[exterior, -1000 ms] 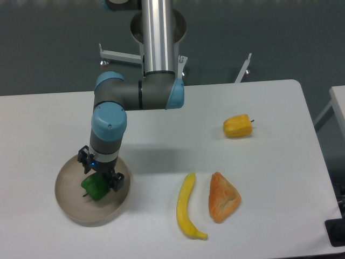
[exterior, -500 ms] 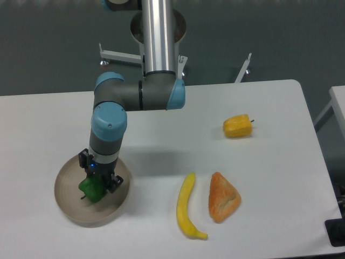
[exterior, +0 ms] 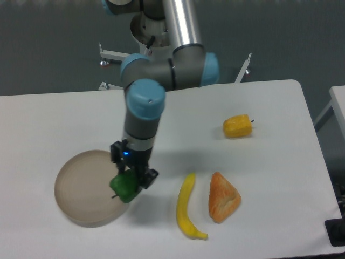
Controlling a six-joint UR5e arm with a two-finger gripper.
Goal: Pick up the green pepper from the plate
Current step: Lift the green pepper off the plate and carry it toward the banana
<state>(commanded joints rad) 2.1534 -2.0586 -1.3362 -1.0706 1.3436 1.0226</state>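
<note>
**Pepper carried off the middle of the plate**

The hand [exterior: 131, 181] has swung rightward from the left part of the frame, taking the green pepper [exterior: 124, 186] with it. The pepper now sits clamped over the plate [exterior: 81, 189]'s right rim, and the plate's middle is bare. The arm's elbow has shifted right too.

Glossy green pepper [exterior: 125, 186], matte plate [exterior: 81, 194]

green pepper [exterior: 125, 186] 1 | yellow pepper [exterior: 237, 126] 1 | banana [exterior: 186, 206] 1 | bread [exterior: 222, 197] 1 | plate [exterior: 83, 189] 1
</note>
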